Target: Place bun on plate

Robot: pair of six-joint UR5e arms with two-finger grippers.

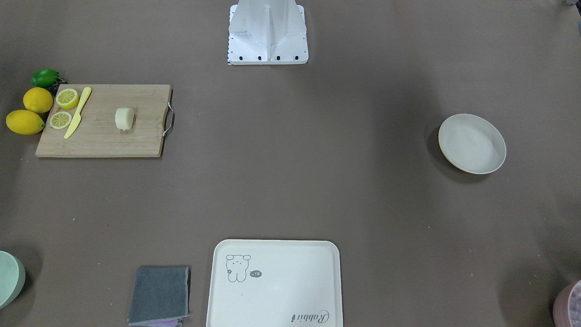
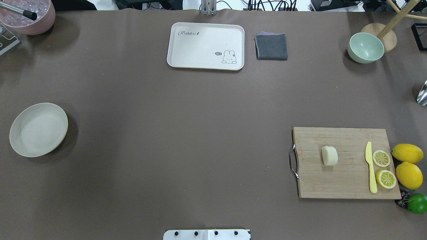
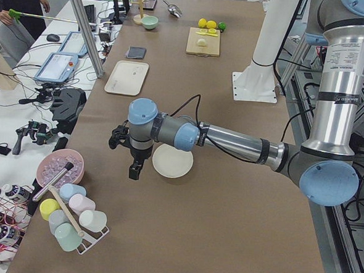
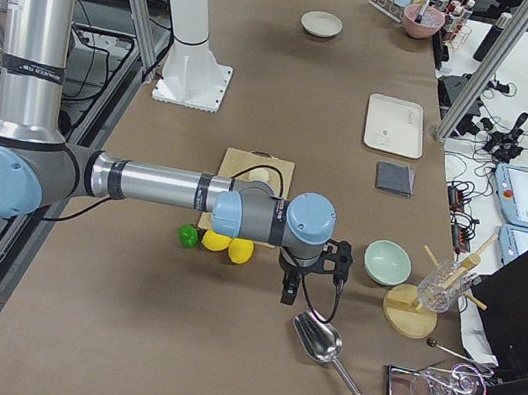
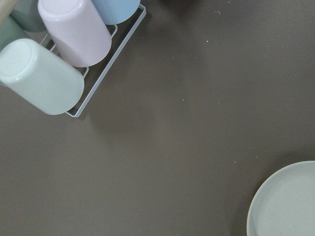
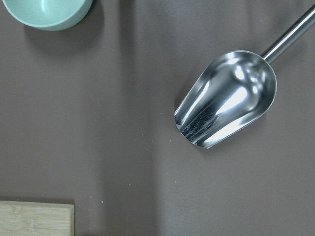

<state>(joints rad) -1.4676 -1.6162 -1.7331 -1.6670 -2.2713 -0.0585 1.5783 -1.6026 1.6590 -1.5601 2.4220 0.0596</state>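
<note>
1. The bun (image 2: 329,155) was my job, and it lay on the largest thing near my right gripper (image 4: 291,291): the cutting board (image 2: 343,180). The board began just inward of that hand, and the bun sat alone towards its far, handled end.
2. The plate (image 2: 38,130) sat bare just beside my left gripper (image 3: 134,167), well apart from the right one. I judged that the bun would have to cross the whole table to reach it.
3. The scoop (image 6: 226,98) lay on the table directly under my right hand, which hung above it. Only the side views showed either hand, so I could not tell whether the jaws were parted or closed.
4. The whole lemons (image 2: 407,163) stood between my right hand and the board. The best approach seemed to be to travel high over them.
5. The knife (image 2: 370,166) and the lemon slices (image 2: 383,168) came next inward from that hand. I meant to descend beyond them, straight down over the bun.
6. The bun looked soft. I reckoned on spanning its narrower sides, closing gently and lifting it clear before I carried it.
</note>
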